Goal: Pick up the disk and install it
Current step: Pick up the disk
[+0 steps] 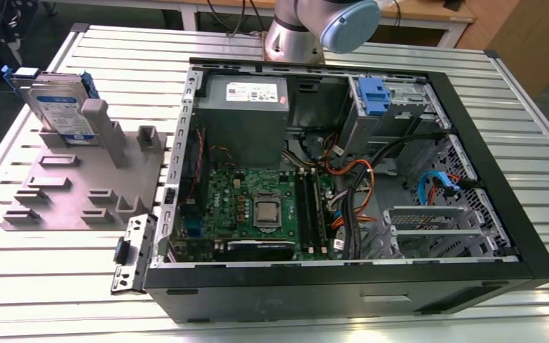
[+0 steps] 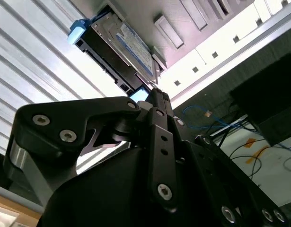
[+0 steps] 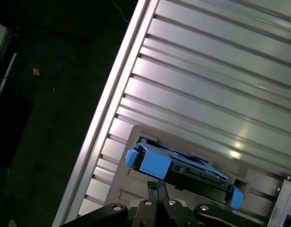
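The disk [image 1: 60, 107] stands on edge against the posts of the grey plate [image 1: 65, 196], beside the open computer case [image 1: 351, 293]. My gripper [image 2: 155, 92] hovers near it, jaws seemingly pinched together, holding nothing. I judge the disk stiff, dense and shock-sensitive, best gripped by the blue frame's long sides.
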{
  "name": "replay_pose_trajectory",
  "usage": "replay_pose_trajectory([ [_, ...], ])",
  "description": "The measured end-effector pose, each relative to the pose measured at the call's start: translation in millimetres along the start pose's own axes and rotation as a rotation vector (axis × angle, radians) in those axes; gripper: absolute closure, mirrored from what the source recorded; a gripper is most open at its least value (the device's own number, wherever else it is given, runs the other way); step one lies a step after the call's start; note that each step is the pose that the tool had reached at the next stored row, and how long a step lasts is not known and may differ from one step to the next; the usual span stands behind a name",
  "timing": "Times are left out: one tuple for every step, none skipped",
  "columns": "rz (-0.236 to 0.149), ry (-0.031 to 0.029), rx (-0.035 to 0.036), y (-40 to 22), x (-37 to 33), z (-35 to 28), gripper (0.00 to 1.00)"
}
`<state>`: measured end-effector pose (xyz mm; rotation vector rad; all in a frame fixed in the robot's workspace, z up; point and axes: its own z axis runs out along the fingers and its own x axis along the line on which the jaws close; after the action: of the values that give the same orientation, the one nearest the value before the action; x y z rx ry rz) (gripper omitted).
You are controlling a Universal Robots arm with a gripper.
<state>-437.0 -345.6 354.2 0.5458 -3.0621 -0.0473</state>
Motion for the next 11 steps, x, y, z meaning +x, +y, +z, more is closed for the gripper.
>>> replay_pose_trajectory([
  [-0.013, 0.0005, 0.0003, 0.0, 0.0, 0.0, 0.89],
  [-0.025, 0.0009, 0.0006, 0.0, 0.0, 0.0, 0.89],
  [-0.035, 0.0013, 0.0009, 0.0, 0.0, 0.0, 0.89],
  [-0.042, 0.0015, 0.0010, 0.0, 0.0, 0.0, 0.89],
  [-0.044, 0.0016, 0.0011, 0.0, 0.0, -0.1, 0.89],
  [-0.044, 0.0017, 0.0011, 0.0, 0.0, -0.1, 0.89],
  [-0.044, 0.0016, 0.0011, 0.0, 0.0, 0.0, 0.89],
  [-0.044, 0.0016, 0.0011, 0.0, 0.0, 0.0, 0.89],
  [-0.044, 0.0016, 0.0011, 0.0, 0.0, 0.0, 0.89],
  [-0.044, 0.0016, 0.0011, 0.0, 0.0, 0.0, 0.89],
  [-0.044, 0.0016, 0.0011, 0.0, 0.0, 0.0, 0.89],
])
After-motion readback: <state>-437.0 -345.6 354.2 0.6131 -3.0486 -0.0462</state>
